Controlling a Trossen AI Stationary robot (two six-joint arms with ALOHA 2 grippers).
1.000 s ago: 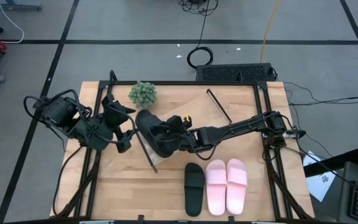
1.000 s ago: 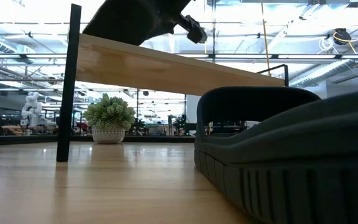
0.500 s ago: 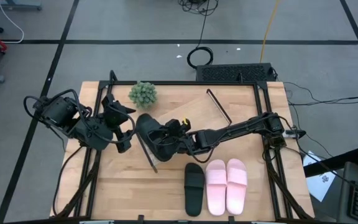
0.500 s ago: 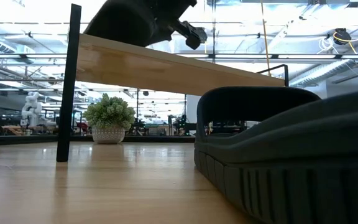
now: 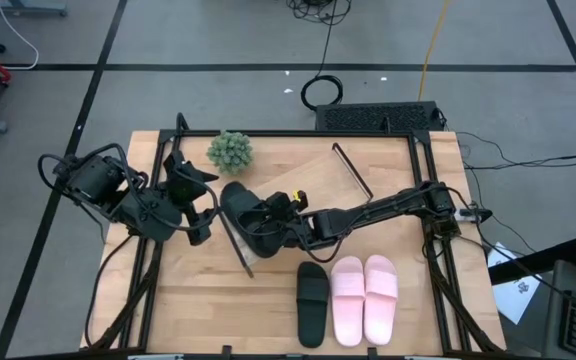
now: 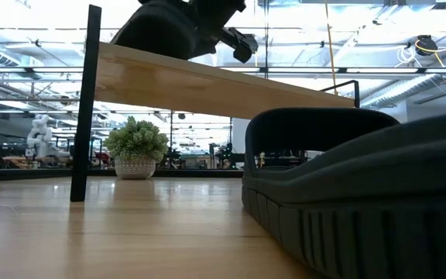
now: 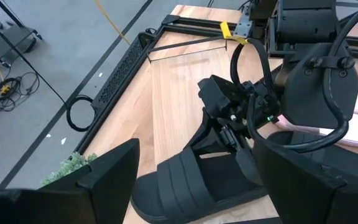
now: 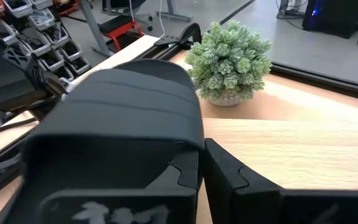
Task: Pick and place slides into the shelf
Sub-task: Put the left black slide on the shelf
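Observation:
The shelf (image 5: 320,176) is a light-wood board on black wire end frames, lying slantwise across the table's middle (image 6: 231,85). My right gripper (image 5: 274,216) is shut on a black slide (image 5: 246,212) over the shelf's left end. A second black slide (image 5: 311,303) and the pink pair (image 5: 364,298) lie flat near the front edge. My left gripper (image 5: 200,202) waits open, raised, just left of the held slide, with its fingers (image 7: 110,174) apart. My right gripper pinches the black slide's sole behind the strap, at its heel part (image 7: 232,155), between two fingers. The fingers come from the table's right, slanting slightly down. The strap (image 8: 129,106) faces away from the gripper. Whether the slide rests on the shelf board (image 6: 169,66), I cannot tell.
A small potted plant (image 5: 230,150) stands at the table's far left, behind the shelf. Black frame rails (image 5: 438,270) run along the table's sides. Bare tabletop lies at the front left (image 5: 208,310).
My right gripper has sunk a little with the black slide, bringing it closer to the shelf board's left end and rolling it slightly.

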